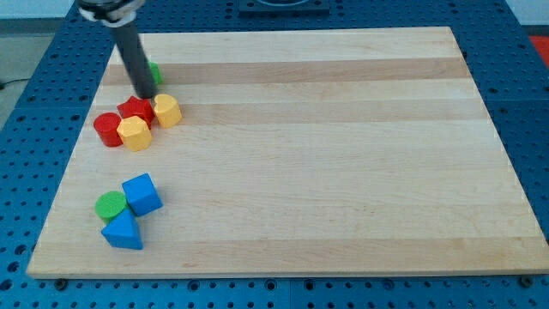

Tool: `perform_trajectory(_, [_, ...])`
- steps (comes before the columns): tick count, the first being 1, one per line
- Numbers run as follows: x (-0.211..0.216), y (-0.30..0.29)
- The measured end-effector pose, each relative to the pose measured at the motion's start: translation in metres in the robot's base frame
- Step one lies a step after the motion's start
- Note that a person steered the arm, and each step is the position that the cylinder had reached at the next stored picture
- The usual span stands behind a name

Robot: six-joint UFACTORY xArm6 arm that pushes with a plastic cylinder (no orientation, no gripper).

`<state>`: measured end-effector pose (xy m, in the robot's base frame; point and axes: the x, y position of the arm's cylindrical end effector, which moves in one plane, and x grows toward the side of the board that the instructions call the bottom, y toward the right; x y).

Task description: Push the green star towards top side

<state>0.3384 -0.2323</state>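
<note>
The green star (pixel 154 73) lies near the board's top left, mostly hidden behind my rod, so its shape barely shows. My tip (pixel 146 94) sits just below the green star, at the top edge of a red block (pixel 135 109). Beside that red block are a yellow block (pixel 166 111) on the right, another yellow block (pixel 135 134) below, and a red cylinder (pixel 107 129) on the left.
At the lower left a green cylinder (pixel 110 206), a blue cube (pixel 141 194) and a blue triangular block (pixel 123 231) cluster together. The wooden board (pixel 326 154) lies on a blue perforated table (pixel 26 129).
</note>
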Motion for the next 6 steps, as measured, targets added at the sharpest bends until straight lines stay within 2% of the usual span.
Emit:
perform_trajectory(2, [-0.048,0.011])
perform_trajectory(3, [-0.040,0.005])
perform_trajectory(5, [-0.035,0.066])
perform_trajectory(6, [-0.035,0.075])
